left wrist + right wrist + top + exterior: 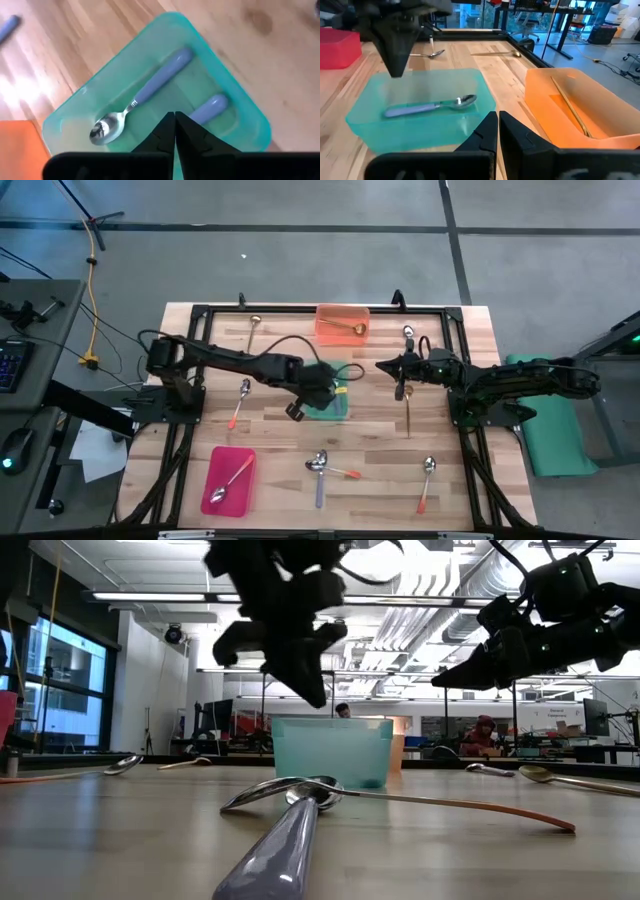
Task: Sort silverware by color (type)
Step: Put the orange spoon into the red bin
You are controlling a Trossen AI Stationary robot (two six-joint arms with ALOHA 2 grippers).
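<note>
My left gripper (315,385) hangs shut just above the green tray (338,406), fingers pointing down (175,127) and touching nothing. In that tray lies a purple-handled spoon (145,95), with a second purple handle (210,107) partly hidden behind the fingers. My right gripper (383,365) is shut in the air to the right of the green tray and the orange tray (342,313), which holds a gold spoon (572,112). The red tray (230,490) holds an orange-handled spoon (232,480). Several more spoons lie flat on the table.
Loose spoons on the table: a gold one (254,330) at the far left, an orange-handled one (240,402), a purple one crossed with an orange one (320,470) near the front, an orange one (427,480), a gold one (407,405) and another (408,335) under the right arm.
</note>
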